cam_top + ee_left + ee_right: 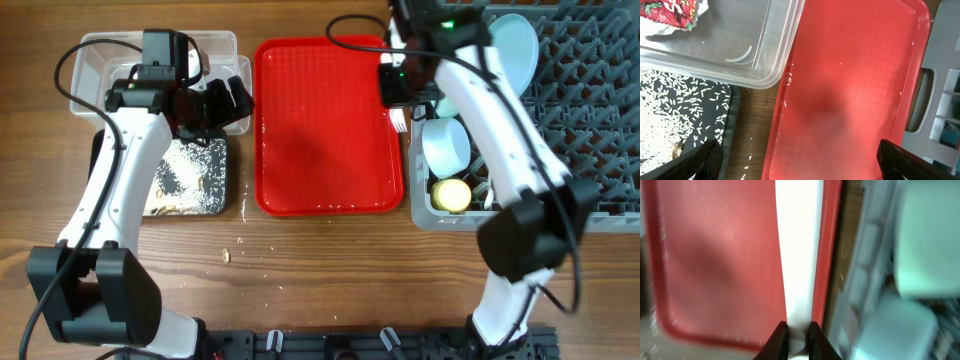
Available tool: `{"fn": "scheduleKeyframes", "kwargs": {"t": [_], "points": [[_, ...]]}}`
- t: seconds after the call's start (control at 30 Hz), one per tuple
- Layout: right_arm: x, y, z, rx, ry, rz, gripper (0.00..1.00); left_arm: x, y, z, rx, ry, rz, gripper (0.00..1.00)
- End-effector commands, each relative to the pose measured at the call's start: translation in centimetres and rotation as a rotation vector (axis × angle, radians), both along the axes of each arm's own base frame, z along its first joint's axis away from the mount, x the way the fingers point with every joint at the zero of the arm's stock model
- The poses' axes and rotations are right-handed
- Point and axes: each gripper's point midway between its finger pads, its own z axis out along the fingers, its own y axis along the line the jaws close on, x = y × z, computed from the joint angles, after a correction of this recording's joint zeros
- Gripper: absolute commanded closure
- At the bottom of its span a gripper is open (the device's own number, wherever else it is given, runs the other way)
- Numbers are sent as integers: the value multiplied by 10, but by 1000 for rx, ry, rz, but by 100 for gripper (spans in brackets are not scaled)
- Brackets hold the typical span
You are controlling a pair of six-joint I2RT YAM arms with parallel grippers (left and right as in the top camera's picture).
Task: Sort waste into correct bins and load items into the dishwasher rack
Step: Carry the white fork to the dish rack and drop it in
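Pinching a slim white plastic utensil in the clenched right claw, its long axis running along the right rim of the flat red plastic tray, beside the grey plastic grid rack. Holding the left claw released, hovering over tray and clear plastic tub.

Snack wrapper: cut off by top edge, left wrist view.
Clear tub: near right part hidden under left arm, overhead.
Black tray: left side hidden under left arm.
White utensil: blurred, right wrist view; far end cut off; spoon or fork indeterminable.
Dishwasher rack: cut off by top and right edges overhead; blurred, right wrist view.
Plate: partly hidden behind right arm.
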Motion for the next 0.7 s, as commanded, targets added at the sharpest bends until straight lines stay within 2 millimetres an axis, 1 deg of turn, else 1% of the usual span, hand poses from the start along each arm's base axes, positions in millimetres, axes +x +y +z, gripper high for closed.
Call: {"fn": "scheduleKeyframes", "kwargs": {"t": [0.0, 0.07, 0.13, 0.2, 0.23, 0.3, 0.37, 0.43, 0.47, 0.6, 0.67], "points": [[-20, -37, 43, 11, -37, -138, 96, 1, 1, 7, 6, -21, -1, 0], [-31, -65, 52, -23, -25, -245, 96, 1, 1, 7, 6, -21, -1, 0], [-44, -99, 57, -73, 0, -388, 96, 1, 1, 7, 6, -21, -1, 0], [-56, -134, 56, -139, 33, -544, 96, 1, 1, 7, 6, -21, -1, 0], [-61, -149, 55, -162, 47, -600, 96, 1, 1, 7, 6, -21, -1, 0], [-66, -168, 47, -168, 82, -669, 96, 1, 1, 7, 6, -21, -1, 0], [-71, -181, 36, -170, 113, -721, 96, 1, 1, 7, 6, -21, -1, 0], [-73, -188, 20, -176, 142, -751, 95, 1, 1, 7, 6, -21, -1, 0], [-75, -190, 13, -179, 153, -757, 96, 1, 1, 7, 6, -21, -1, 0], [-87, -192, -23, -201, 225, -766, 96, 1, 1, 7, 6, -21, -1, 0], [-90, -192, -35, -207, 243, -766, 94, 1, 1, 7, 6, -21, -1, 0]]}}
